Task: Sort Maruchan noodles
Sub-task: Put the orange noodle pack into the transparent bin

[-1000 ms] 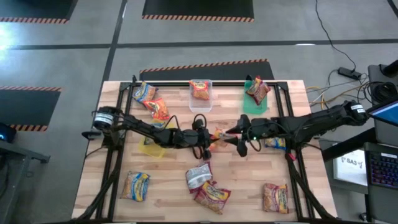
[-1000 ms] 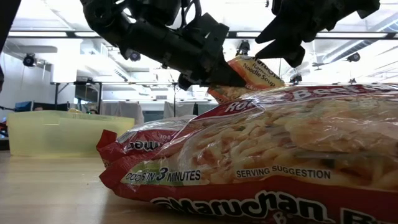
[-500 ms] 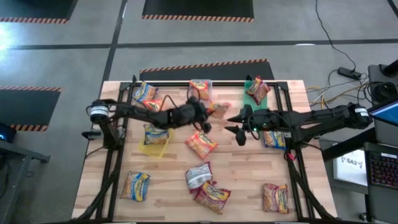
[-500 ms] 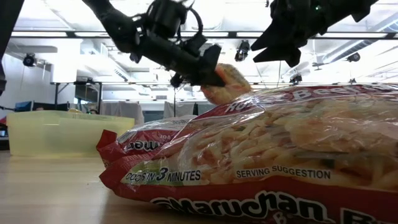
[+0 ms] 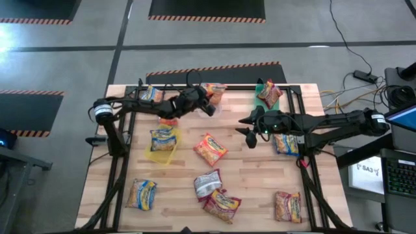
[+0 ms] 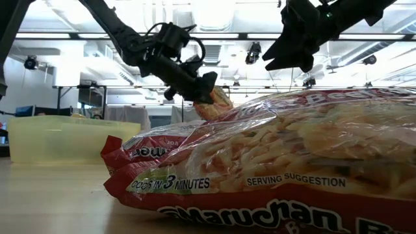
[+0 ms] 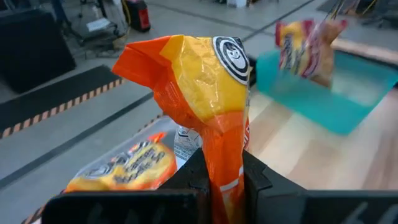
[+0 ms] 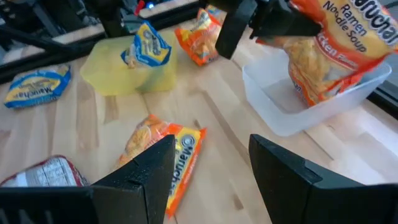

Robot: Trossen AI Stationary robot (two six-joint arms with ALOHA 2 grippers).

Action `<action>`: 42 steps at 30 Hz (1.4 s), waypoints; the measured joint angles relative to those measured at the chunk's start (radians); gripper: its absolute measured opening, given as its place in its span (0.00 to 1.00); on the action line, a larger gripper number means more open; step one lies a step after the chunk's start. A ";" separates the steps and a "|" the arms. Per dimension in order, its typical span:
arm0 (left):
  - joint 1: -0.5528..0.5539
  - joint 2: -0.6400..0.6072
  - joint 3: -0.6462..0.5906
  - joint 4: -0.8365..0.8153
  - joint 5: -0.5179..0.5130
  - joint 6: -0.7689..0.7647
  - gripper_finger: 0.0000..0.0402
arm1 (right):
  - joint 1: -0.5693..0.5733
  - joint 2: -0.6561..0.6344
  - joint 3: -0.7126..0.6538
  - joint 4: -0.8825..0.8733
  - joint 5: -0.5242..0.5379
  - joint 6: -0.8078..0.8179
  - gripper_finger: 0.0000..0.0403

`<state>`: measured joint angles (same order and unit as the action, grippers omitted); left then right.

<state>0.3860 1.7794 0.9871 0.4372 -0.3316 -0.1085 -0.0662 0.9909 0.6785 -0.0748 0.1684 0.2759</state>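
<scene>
At the bench's (image 5: 253, 188) far edge, near its middle, the left arm reaches in from the left side and holds an orange packet (image 7: 205, 93) over the clear tub (image 8: 298, 106). The left hand (image 5: 207, 104) is clamped on the packet's lower end, as the left wrist view shows, and the packet hangs partly inside the tub in the right wrist view. The step in hand looks like the drop of this packet into the clear tub.

The yellow tub (image 5: 162, 148) sits toward the left side with a yellow-and-blue packet (image 5: 162, 138) in it, and the green tub (image 5: 265, 104) stands near the far right corner with a dark red packet (image 5: 270, 93) on it. The other packets lie loose on the bench: one orange (image 5: 210, 149) at the centre, a silvery one (image 5: 207, 184) and several more along the near edge, one just right of centre under the right arm.

The right hand (image 5: 250, 128) hovers right of centre, its fingers apart and empty.

The next move probably calls for the left hand to open so the packet falls flat inside the tub, then lift clear of the rim. The centre packet seems the nearest next pick.
</scene>
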 joint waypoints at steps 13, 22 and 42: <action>0.062 0.027 0.000 -0.059 0.002 0.019 0.03 | 0.000 0.000 -0.002 -0.050 0.016 0.000 0.48; 0.066 0.076 0.000 -0.055 0.055 0.018 0.04 | 0.000 0.000 -0.002 -0.053 0.016 0.001 0.48; 0.074 0.084 0.000 -0.057 -0.042 0.031 0.32 | 0.000 0.001 -0.002 -0.073 0.017 0.002 0.48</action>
<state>0.4603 1.8629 0.9867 0.3805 -0.3739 -0.0779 -0.0662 0.9920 0.6765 -0.1478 0.1852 0.2777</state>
